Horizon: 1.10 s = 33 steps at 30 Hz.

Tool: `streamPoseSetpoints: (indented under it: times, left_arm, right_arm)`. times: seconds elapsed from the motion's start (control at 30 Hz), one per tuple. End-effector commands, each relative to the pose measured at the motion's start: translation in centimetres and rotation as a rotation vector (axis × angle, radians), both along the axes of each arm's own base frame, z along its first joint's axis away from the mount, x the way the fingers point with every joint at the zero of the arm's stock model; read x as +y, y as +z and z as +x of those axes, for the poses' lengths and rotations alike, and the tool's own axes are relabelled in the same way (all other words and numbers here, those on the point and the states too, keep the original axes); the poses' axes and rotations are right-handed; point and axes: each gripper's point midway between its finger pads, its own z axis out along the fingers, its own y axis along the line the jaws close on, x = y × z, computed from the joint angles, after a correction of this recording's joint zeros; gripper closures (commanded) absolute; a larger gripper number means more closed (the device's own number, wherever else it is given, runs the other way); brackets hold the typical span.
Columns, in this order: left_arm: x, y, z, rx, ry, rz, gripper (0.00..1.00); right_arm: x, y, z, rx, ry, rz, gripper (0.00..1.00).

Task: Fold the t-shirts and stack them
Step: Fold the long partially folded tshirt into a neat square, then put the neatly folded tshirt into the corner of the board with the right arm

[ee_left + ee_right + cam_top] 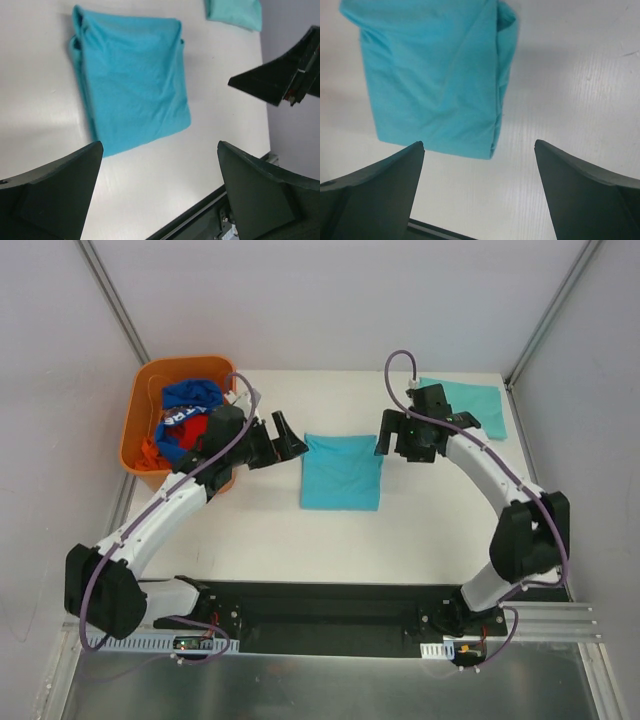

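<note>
The only writing in sight is a run of white capitals on a blue garment [188,405]. It is heaped in the orange bin [175,364] at the back left corner of the counter [300,540]. The letters are too small and creased for me to read. Red cloth [178,445] lies under it in the same bin.

One folded teal shirt [341,472] lies flat in the middle of the counter, between my two arms. My left jaws stand wide apart with nothing in them, just beside the shirt's left edge near its back corner. From that wrist the shirt lies ahead of the fingertips, not between them. My right jaws are also spread wide and empty, at the shirt's back right corner. From that wrist the shirt's near edge sits just beyond one fingertip, and bare counter shows between the fingers.

The second shirt [468,406], a paler teal and also folded, lies at the back right corner of the counter, behind my right jaws and apart from the first.
</note>
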Motion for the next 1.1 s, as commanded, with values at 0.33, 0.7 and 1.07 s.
streamPoseSetpoints:
  times: [0.33,0.7,1.07]
  left_arm:
    - [7.4,-10.0,-8.2,0.145,0.206,0.150,0.01]
    - [7.4,-12.2,-8.6,0.208,0.193,0.183,0.01]
    - [7.9,-14.0,-8.8,0.258,0.206,0.224,0.01]
  right_arm:
    - [2.6,-9.8,3.1,0.220,-0.006,-0.140,0.03]
    - [3.7,-14.8,2.6,0.324,-0.016,-0.172,0.01]
    - [5.0,-17.5,1.9,0.374,0.018,-0.296,0.74]
